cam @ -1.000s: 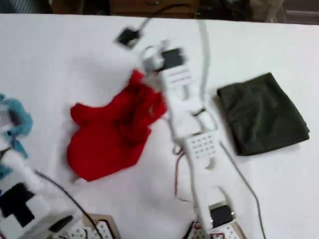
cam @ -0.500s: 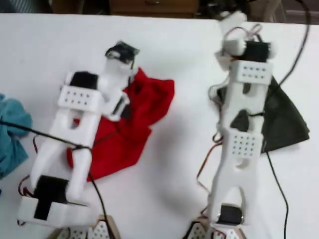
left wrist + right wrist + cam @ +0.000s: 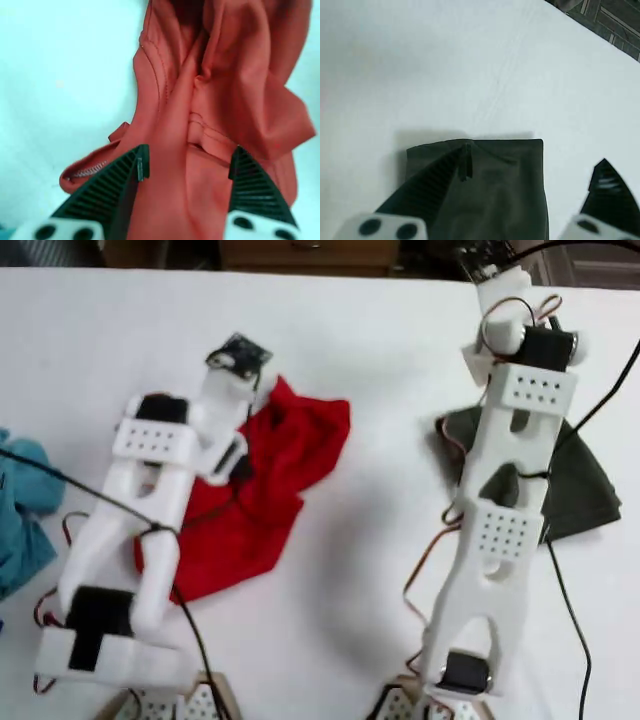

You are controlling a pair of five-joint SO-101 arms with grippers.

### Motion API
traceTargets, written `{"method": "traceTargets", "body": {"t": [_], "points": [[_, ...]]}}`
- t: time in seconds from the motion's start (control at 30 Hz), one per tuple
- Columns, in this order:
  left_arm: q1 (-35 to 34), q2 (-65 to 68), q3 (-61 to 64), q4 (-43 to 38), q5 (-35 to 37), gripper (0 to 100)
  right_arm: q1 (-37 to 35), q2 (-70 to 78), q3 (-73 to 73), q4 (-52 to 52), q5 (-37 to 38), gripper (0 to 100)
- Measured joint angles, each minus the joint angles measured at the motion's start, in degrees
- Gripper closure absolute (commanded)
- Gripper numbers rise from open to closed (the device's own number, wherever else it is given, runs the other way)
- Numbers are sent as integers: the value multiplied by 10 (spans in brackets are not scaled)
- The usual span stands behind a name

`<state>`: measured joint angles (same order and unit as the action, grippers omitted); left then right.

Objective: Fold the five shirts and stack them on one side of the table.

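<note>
Edges released right tool [image 3: 534, 165] toward upper right; poises released left tool [image 3: 190, 150] over limp red shirt [image 3: 300, 440]; probably best pinched at seam.

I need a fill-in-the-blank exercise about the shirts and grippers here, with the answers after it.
1. The crumpled shirt under the left gripper is ___ in colour.
2. The dark green shirt below the right gripper is already ___.
3. Both grippers' jaws stand ___.
Answers: red; folded; open.
</note>
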<state>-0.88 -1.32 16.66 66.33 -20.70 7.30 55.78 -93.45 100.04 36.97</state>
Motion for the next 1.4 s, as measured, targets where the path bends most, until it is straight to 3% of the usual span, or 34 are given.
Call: {"method": "traceTargets", "body": {"t": [0.23, 0.5, 0.67, 1.07, 1.4], "points": [[3, 121, -24, -11, -6, 808, 0, 0, 0, 0, 0, 637], [35, 129, -164, 103, -7, 814, -9, 0, 0, 0, -1, 637], [35, 133, -197, 130, -7, 814, -29, 0, 0, 0, 0, 637], [62, 135, -63, 47, -7, 814, -44, 0, 0, 0, 0, 637], [70, 135, -59, 18, -7, 815, -44, 0, 0, 0, 0, 637]]}}
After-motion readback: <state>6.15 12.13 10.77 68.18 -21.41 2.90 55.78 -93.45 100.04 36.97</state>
